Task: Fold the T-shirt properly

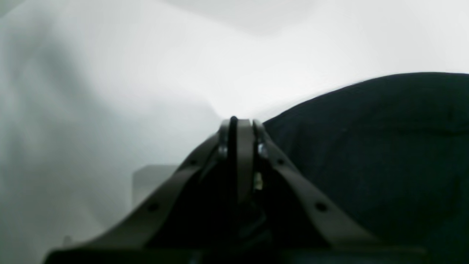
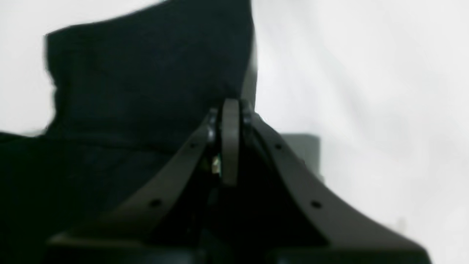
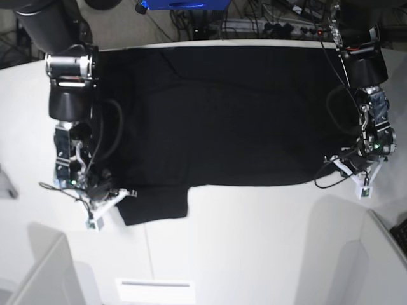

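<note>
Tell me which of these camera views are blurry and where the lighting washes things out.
Left wrist view: soft focus, the white table blown out to grey haze, the T-shirt a flat dark mass. Right wrist view: just as blurred, the right gripper dim. Base view: sharpest, though the black cloth shows hardly any folds.

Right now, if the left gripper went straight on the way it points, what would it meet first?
Probably only the white table: the left gripper points just beside the T-shirt edge, though depth is unclear.
</note>
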